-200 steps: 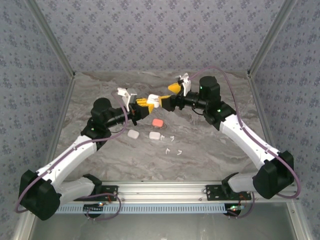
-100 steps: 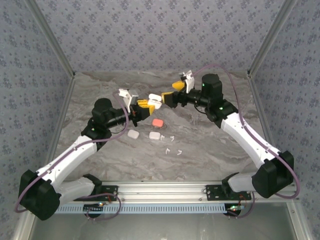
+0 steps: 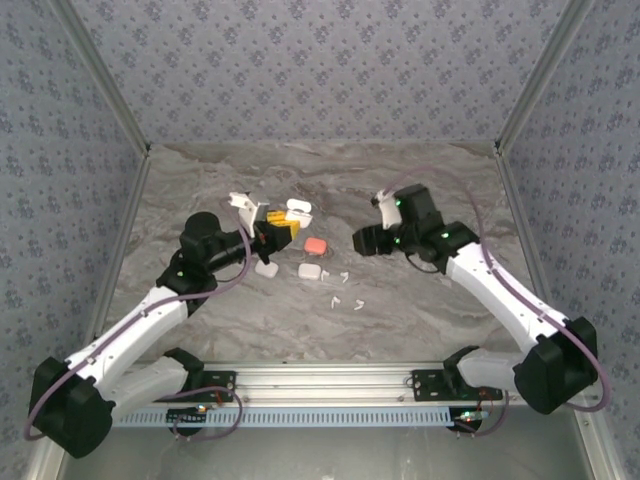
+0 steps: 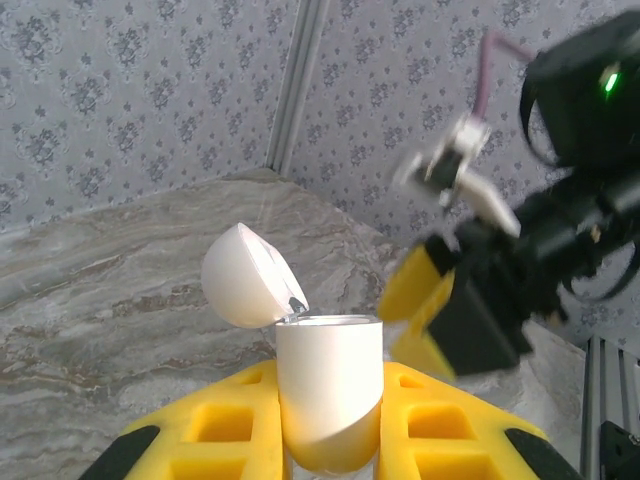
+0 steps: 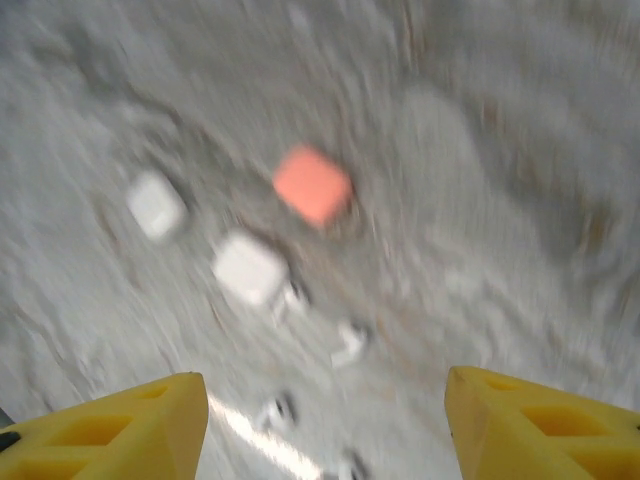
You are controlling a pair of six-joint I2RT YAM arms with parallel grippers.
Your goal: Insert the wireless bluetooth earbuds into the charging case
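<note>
Nearest you, the earbuds (image 3: 336,297) lie loose on the desk (image 3: 400,330), none in a case. Beyond them, your right claw (image 5: 325,430) hangs apart and seemingly empty, though its view is smeared. Farther on, the left claw (image 4: 330,450) clamps the open charging case (image 4: 328,385) upright. A hurried pinch could flick an earbud away, and a tilted case could spill it.

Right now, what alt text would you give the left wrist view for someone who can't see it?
A white charging case, its lid flipped open, stands clamped between the left arm's yellow jaws. Beyond it, at right, the blurred right arm and its yellow jaws hang over a marble table.
</note>
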